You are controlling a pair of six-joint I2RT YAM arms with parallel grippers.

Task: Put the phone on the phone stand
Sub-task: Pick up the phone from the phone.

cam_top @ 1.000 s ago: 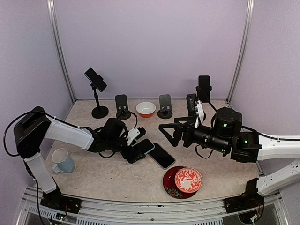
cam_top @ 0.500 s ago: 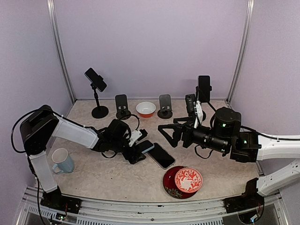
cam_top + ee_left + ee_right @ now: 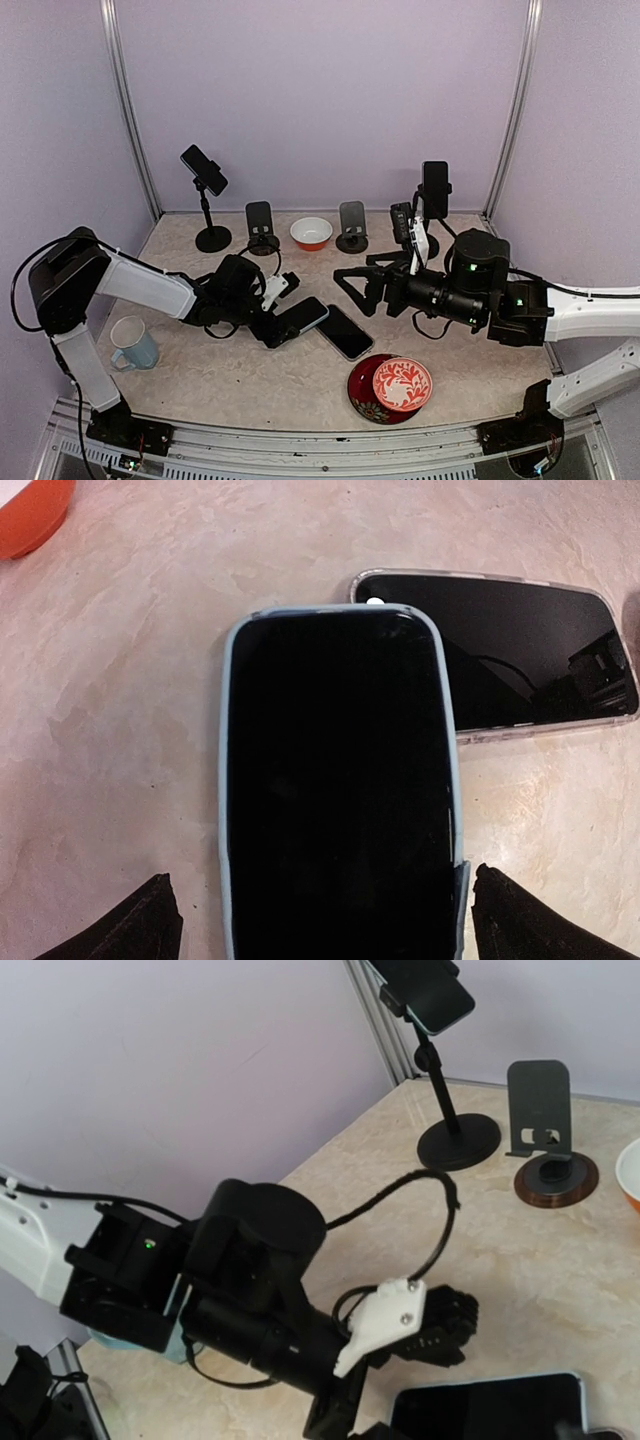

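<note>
Grasp step, nothing lifted yet. Blue-cased phone [image 3: 335, 780] lies flat on the desk [image 3: 200, 390], its far corner against or over a second phone [image 3: 520, 650]. Left gripper [image 3: 320, 873] has its jaws released and straddling the phone's near end, one finger touching the case. Right gripper [image 3: 352, 288], at the phone's 2 o'clock, has jaws spread and empty. Next, I judge: clench, lift, carry to the empty stand [image 3: 260, 222] at 11 o'clock.

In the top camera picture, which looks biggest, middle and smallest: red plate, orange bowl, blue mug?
Red plate is largest.
Blue mug and orange bowl look about alike; the bowl sits farther away, so unsure.
</note>
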